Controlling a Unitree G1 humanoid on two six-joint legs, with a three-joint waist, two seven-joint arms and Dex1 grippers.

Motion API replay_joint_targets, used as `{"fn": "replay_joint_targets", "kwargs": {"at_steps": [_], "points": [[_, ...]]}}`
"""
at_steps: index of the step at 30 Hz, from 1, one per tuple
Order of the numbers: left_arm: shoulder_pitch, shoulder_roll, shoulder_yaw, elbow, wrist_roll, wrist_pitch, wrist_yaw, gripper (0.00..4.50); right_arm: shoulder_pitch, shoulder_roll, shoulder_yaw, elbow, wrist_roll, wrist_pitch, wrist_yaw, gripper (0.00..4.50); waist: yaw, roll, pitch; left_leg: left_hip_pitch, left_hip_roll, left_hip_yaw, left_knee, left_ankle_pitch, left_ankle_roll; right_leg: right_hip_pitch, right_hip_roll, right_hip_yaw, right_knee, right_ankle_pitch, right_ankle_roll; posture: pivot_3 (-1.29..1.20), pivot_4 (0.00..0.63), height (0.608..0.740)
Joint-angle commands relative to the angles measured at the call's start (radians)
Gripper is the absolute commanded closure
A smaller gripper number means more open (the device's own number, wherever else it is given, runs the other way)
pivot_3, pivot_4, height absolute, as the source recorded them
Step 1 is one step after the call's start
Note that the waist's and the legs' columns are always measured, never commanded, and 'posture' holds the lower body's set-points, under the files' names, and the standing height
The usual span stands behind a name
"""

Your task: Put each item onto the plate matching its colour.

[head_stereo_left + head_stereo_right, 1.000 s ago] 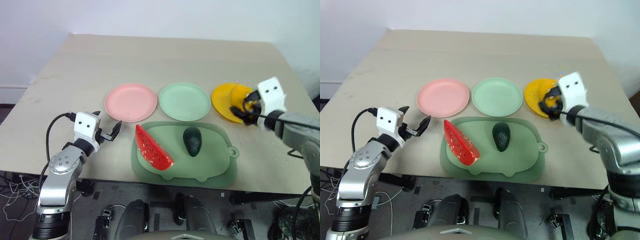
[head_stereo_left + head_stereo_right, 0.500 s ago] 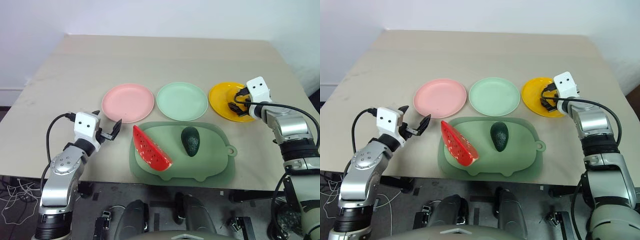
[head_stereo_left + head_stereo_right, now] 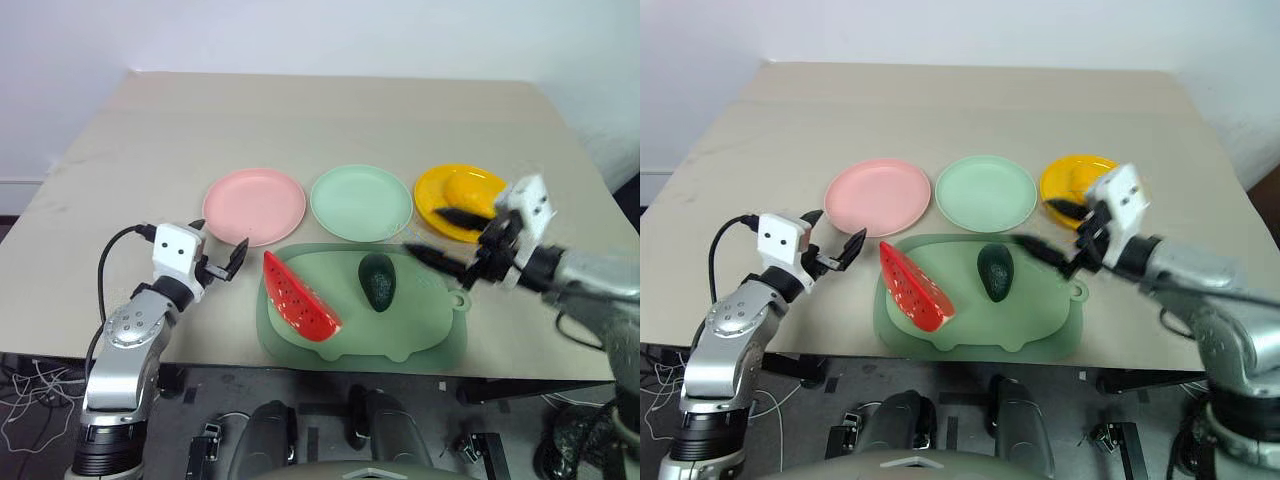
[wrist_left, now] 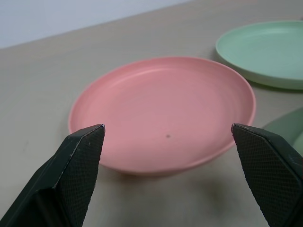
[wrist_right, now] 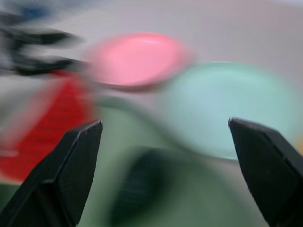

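Note:
The red watermelon wedge (image 3: pixel 298 297) and the dark green avocado (image 3: pixel 378 282) lie on a large green mat (image 3: pixel 420 325). Behind it stand the pink plate (image 3: pixel 254 205), the mint green plate (image 3: pixel 361 202) and the yellow plate (image 3: pixel 438 192) in a row. The yellow fruit (image 3: pixel 468 187) rests on the yellow plate. My right gripper (image 3: pixel 424 231) is open and empty, hovering between the yellow plate and the avocado. To the left of the mat my left gripper (image 3: pixel 220 233) is open, facing the pink plate (image 4: pixel 163 111) with nothing between its fingers (image 4: pixel 71 175).
The plates and mat sit on a beige table (image 3: pixel 300 120), with bare tabletop behind the plates. The mat's front edge lies close to the table's near edge. A black cable (image 3: pixel 110 255) loops from the left wrist.
My right gripper has opened and left the yellow fruit on the yellow plate. It has swung back and left toward the mat. The left arm has stayed still.

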Motion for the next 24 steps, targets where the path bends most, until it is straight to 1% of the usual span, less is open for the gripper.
{"fn": "replay_joint_targets", "kwargs": {"at_steps": [1, 2, 4, 8, 15, 24], "points": [[-0.015, 0.006, -0.003, -0.006, 0.003, -0.018, -0.004, 0.0, -0.013, 0.053, 0.069, -0.062, 0.03, 0.091, -0.155, 0.03, 0.001, 0.0, 0.0, 0.0, 0.0, 0.0, 0.001, 0.0, 0.0, 0.0, 0.0, 0.0, 0.0, 0.0, 0.0, 0.0, 0.15, 0.74], [-0.015, 0.005, -0.006, -0.009, 0.003, -0.017, -0.003, 0.0, -0.018, 0.07, 0.107, -0.064, 0.005, 0.106, -0.194, 0.03, 0.002, 0.0, 0.0, 0.0, 0.0, 0.0, 0.001, 0.0, 0.0, 0.0, 0.0, 0.0, 0.0, 0.0, -0.001, 0.0, 0.15, 0.74], [-0.014, 0.004, -0.007, -0.014, 0.002, -0.015, -0.002, 0.0, -0.029, 0.095, 0.142, -0.061, -0.019, 0.126, -0.25, 0.03, 0.003, 0.0, 0.0, -0.001, -0.001, 0.0, 0.0, 0.0, 0.0, -0.001, 0.0, 0.0, 0.0, 0.0, 0.0, 0.0, 0.15, 0.74], [-0.006, 0.007, -0.004, -0.021, -0.001, -0.015, 0.001, 0.0, -0.046, 0.105, 0.194, -0.038, -0.087, 0.124, -0.302, 0.03, 0.002, 0.0, 0.0, -0.002, -0.001, 0.0, 0.0, 0.0, 0.0, -0.001, 0.0, 0.0, 0.0, 0.0, 0.0, 0.0, 0.15, 0.74], [0.01, 0.004, -0.001, -0.034, 0.001, -0.018, 0.009, 0.0, -0.053, 0.101, 0.257, 0.013, -0.198, 0.084, -0.291, 0.03, 0.001, 0.0, 0.0, -0.002, -0.001, 0.0, 0.0, 0.0, 0.0, -0.001, 0.0, 0.0, 0.0, 0.0, 0.0, 0.0, 0.15, 0.74], [0.01, 0.002, -0.003, -0.031, 0.003, -0.024, 0.017, 0.0, -0.068, 0.098, 0.349, 0.056, -0.305, 0.083, -0.273, 0.03, 0.001, 0.0, 0.0, -0.002, -0.001, 0.0, 0.0, 0.0, 0.0, -0.001, 0.0, 0.0, 0.0, 0.0, 0.0, 0.0, 0.15, 0.74]]}}
